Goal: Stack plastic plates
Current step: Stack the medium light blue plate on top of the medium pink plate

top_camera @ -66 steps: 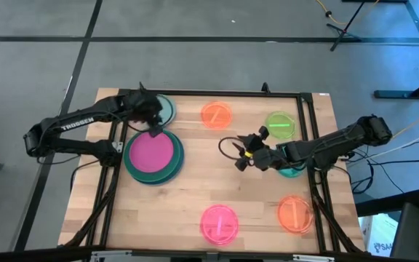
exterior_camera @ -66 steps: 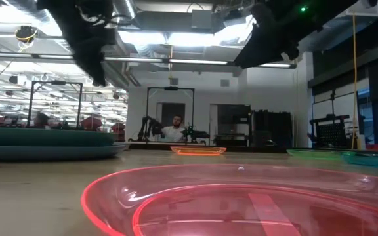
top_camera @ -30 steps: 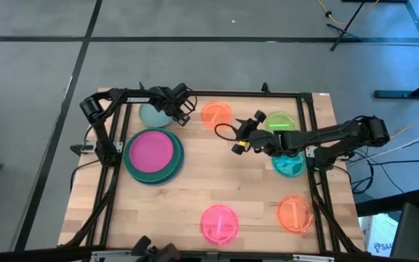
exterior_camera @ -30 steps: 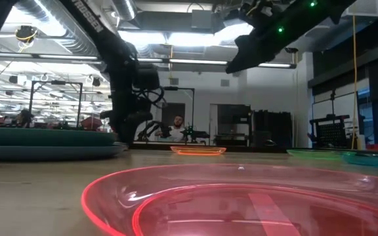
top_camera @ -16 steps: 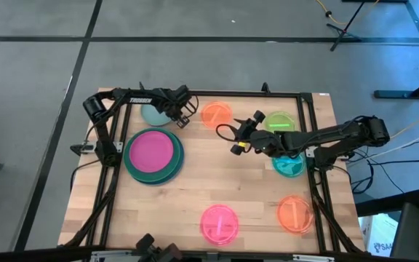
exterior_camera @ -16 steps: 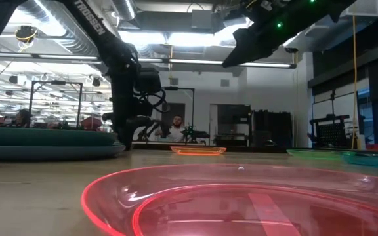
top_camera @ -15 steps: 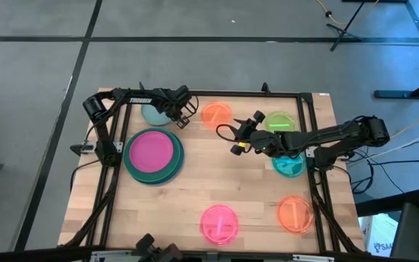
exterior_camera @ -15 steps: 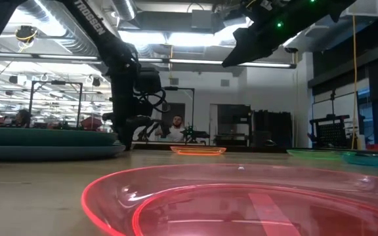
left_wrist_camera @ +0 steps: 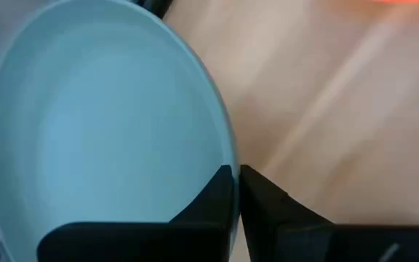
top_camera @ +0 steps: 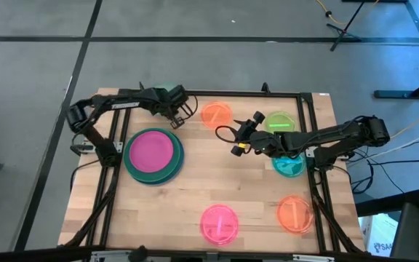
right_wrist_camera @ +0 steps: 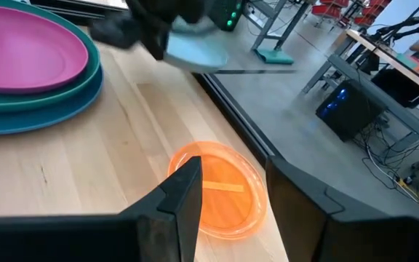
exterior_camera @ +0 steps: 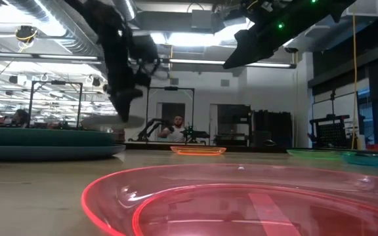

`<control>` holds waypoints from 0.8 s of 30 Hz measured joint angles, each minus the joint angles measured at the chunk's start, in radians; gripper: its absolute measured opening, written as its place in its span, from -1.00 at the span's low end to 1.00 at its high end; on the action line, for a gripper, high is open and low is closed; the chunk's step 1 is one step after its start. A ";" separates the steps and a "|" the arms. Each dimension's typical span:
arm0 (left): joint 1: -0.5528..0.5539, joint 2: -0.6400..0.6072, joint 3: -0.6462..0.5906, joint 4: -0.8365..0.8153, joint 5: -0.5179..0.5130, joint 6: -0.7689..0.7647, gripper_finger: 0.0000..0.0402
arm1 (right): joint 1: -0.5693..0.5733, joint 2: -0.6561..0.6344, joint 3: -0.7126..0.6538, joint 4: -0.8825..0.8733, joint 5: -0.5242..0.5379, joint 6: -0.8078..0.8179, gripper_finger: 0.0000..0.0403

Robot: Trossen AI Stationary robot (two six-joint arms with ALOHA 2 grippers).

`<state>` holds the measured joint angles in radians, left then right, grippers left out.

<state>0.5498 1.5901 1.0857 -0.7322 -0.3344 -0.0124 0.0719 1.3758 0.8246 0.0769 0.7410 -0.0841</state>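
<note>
Gripping pale teal plate (left_wrist_camera: pixel 108 138), left pincer (top_camera: pixel 174 109), magenta plate (top_camera: pixel 151 151) stacked on larger plates

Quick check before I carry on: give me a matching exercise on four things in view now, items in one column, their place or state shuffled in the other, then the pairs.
Items
1. pale blue plate
2. magenta plate
3. right gripper
4. pink plate

Place or state
A. lying alone on the near part of the table
B. open, hanging above an orange plate
C. gripped at its rim by the left gripper, lifted off the table
D. on top of a stack of larger plates

Pairs: 1-C, 2-D, 3-B, 4-A
</note>
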 joint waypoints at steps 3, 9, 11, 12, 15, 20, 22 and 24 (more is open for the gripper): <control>-0.061 -0.091 0.000 -0.099 0.011 -0.018 -0.94 | 0.000 0.000 0.000 0.000 0.000 0.000 -0.27; -0.231 -0.242 0.000 -0.295 0.038 -0.165 -0.94 | 0.000 0.000 0.000 -0.004 -0.038 0.011 -0.27; -0.297 -0.282 0.000 -0.346 0.067 -0.230 -0.94 | 0.000 0.000 0.000 -0.004 -0.071 0.024 -0.27; -0.331 -0.295 0.000 -0.364 0.084 -0.260 -0.94 | 0.000 0.000 0.000 -0.004 -0.086 0.028 -0.27; -0.444 -0.323 0.000 -0.395 0.099 -0.357 -0.94 | 0.001 0.000 0.000 -0.005 -0.119 0.029 -0.27; -0.633 -0.328 -0.003 -0.443 0.082 -0.510 -0.94 | 0.001 0.000 0.000 -0.005 -0.147 0.030 -0.27; -0.699 -0.327 -0.019 -0.443 0.082 -0.562 -0.94 | 0.001 0.000 0.000 -0.004 -0.159 0.031 -0.27; -0.757 -0.326 -0.044 -0.442 0.082 -0.613 -0.94 | 0.001 0.000 0.000 -0.005 -0.159 0.034 -0.27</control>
<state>-0.2070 1.2640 1.0414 -1.1744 -0.2522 -0.6254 0.0727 1.3758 0.8246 0.0723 0.5823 -0.0506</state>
